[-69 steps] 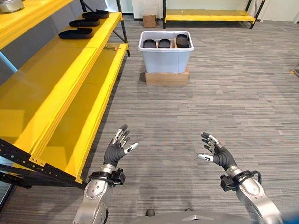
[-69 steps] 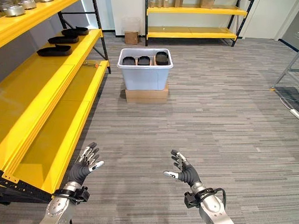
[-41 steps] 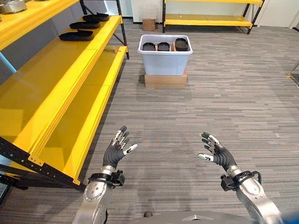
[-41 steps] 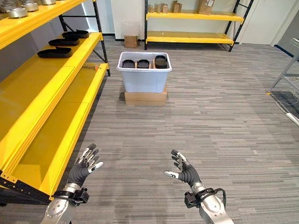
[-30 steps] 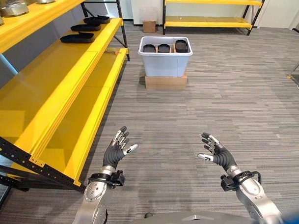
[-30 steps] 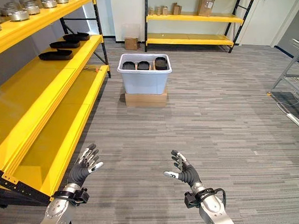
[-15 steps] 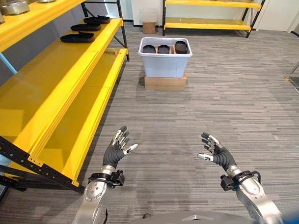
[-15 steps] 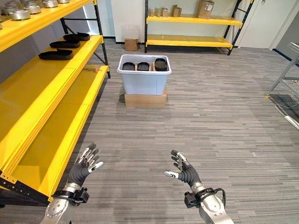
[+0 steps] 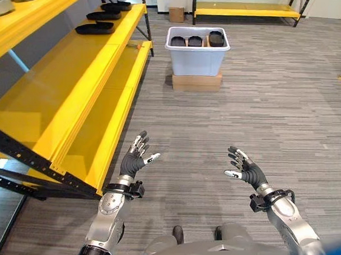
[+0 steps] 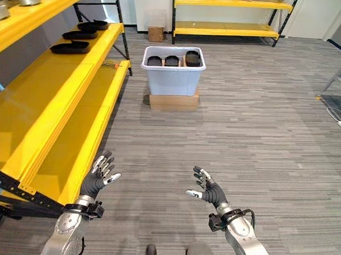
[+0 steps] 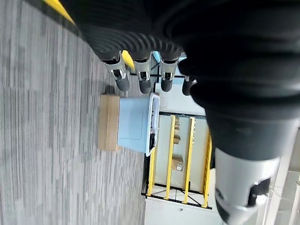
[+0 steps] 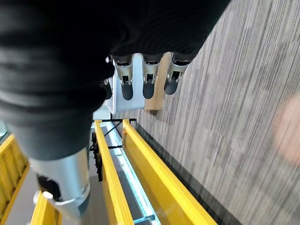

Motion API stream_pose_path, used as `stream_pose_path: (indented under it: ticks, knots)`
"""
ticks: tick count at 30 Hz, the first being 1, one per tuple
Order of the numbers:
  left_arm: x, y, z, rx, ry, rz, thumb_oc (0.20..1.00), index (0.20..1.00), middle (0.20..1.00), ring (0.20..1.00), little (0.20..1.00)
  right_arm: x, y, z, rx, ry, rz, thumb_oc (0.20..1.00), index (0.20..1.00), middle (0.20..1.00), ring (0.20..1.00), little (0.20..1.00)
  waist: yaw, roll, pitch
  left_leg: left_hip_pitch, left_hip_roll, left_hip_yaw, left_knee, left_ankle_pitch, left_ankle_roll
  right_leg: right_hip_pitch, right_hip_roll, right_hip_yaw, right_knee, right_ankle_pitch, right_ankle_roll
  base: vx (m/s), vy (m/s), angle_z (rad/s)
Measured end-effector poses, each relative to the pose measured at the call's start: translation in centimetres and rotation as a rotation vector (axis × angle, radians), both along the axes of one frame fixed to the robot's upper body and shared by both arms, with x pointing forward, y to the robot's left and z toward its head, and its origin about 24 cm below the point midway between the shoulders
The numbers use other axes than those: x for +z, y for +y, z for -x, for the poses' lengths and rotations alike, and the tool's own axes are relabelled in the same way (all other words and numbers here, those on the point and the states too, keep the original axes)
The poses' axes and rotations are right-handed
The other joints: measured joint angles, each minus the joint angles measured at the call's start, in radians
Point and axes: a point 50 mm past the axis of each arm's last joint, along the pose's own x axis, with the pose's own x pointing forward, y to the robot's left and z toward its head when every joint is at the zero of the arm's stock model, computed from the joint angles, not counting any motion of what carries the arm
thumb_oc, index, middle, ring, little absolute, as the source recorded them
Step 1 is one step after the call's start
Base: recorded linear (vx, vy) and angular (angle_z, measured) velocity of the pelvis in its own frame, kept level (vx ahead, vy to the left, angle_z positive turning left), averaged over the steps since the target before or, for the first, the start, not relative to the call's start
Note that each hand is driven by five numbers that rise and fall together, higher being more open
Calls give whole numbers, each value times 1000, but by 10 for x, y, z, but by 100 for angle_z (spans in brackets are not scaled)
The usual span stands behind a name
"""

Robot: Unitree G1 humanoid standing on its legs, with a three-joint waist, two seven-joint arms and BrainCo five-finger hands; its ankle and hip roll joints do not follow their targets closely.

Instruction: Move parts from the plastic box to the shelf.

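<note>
The parts in the box are too small to identify; the left shelf is cut off by the edge.

**No legible text in your views**

You will find nothing to read here: no label, number or sign can be made out on the plastic box, on the cardboard carton beneath it, or on the yellow shelf to your left. The small cartons on the far rack are too distant for any marking to be read.
</note>
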Motion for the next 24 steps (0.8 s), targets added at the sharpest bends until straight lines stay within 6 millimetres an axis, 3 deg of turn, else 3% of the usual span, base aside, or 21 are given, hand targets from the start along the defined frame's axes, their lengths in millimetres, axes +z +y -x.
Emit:
stream_pose_path:
  ticks: [3,4,5,8,10,12,14,15,16,17,19,21,22,23,24]
  knots:
    - [-6,0,5,1,25,-19,1000,1000,1000,1000,1000,-3,1,3,6,17,-1,1000,1000,1000,1000,1000,-7,27,-2,-16,-3,-1,-20,-13,13,-46,-8,-16,-88,-31,3,198,-19,-12]
    - [-5,3,4,5,22,-28,1000,1000,1000,1000,1000,-2,1,3,11,17,1,1000,1000,1000,1000,1000,-8,19,5,-20,-8,-17,-27,-4,7,-54,11,-9,-147,-38,24,339,-110,-15]
    - [-4,8,5,16,23,-40,1000,1000,1000,1000,1000,-1,2,3,11,13,-5,1000,1000,1000,1000,1000,-8,8,7,-20,-5,-18,-30,4,8,-36,38,-4,-293,-36,47,252,-87,-14]
    - [-4,13,3,39,22,-47,1000,1000,1000,1000,1000,2,5,2,11,-2,-25,1000,1000,1000,1000,1000,-50,-45,8,-23,-29,-26,-20,9,3,-25,44,13,-494,-2,79,292,-121,18]
    - [-8,10,5,36,34,-37,1000,1000,1000,1000,1000,2,6,3,8,-2,-30,1000,1000,1000,1000,1000,-57,-58,-2,-13,-32,-40,-19,-9,-9,-17,50,9,-509,24,62,429,-201,29]
    - [-15,6,12,39,64,-15,1000,1000,1000,1000,1000,1,6,4,3,3,-41,1000,1000,1000,1000,1000,-54,-55,-64,-15,-20,-72,0,-62,-32,3,80,8,-476,46,19,380,-212,33]
    - [-17,6,15,42,72,-14,1000,1000,1000,1000,1000,1,6,5,1,7,-52,1000,1000,1000,1000,1000,-56,-47,-84,-14,-1,-79,22,-84,-39,15,100,2,-486,63,7,296,-160,15]
    - [-21,5,19,46,92,-5,1000,1000,1000,1000,1000,1,4,5,-1,8,-55,1000,1000,1000,1000,1000,-60,-29,-116,-12,33,-89,43,-124,-70,22,128,-24,-482,58,-41,309,-185,14]
    - [-22,3,20,35,97,0,1000,1000,1000,1000,1000,1,1,6,-1,11,-47,1000,1000,1000,1000,1000,-61,-11,-128,-13,55,-104,70,-141,-93,48,146,-48,-486,52,-58,203,-137,10]
    - [-21,0,18,24,90,5,1000,1000,1000,1000,1000,2,-3,5,6,11,-27,1000,1000,1000,1000,1000,-63,11,-134,-7,82,-114,73,-148,-106,48,169,-61,-474,44,-68,201,-137,7]
    - [-19,0,17,23,83,7,1000,1000,1000,1000,1000,5,-8,1,15,-1,0,1000,1000,1000,1000,1000,-60,26,-130,14,110,-126,65,-145,-122,52,192,-71,-454,39,-74,190,-118,-12]
    - [-16,-1,14,19,66,7,1000,1000,1000,1000,1000,9,-12,-3,20,-19,18,1000,1000,1000,1000,1000,-67,28,-126,39,134,-132,65,-120,-164,57,215,-73,-420,16,-73,214,-188,-8]
    - [-12,-1,11,16,51,5,1000,1000,1000,1000,1000,8,-11,-2,15,-15,13,1000,1000,1000,1000,1000,-69,5,-129,16,135,-122,143,-137,-191,90,224,-64,-449,-9,-86,61,-139,3]
    - [-10,1,10,12,41,-3,1000,1000,1000,1000,1000,7,-10,-1,12,-13,3,1000,1000,1000,1000,1000,-53,-26,-122,-66,120,-122,316,-148,-208,112,229,-60,-476,-48,-114,123,-211,-9]
    - [-7,-1,4,7,24,0,1000,1000,1000,1000,1000,5,-10,1,10,-1,3,1000,1000,1000,1000,1000,-45,-39,-112,-123,124,-119,437,-153,-212,117,225,-63,-492,-38,-158,82,-103,-24]
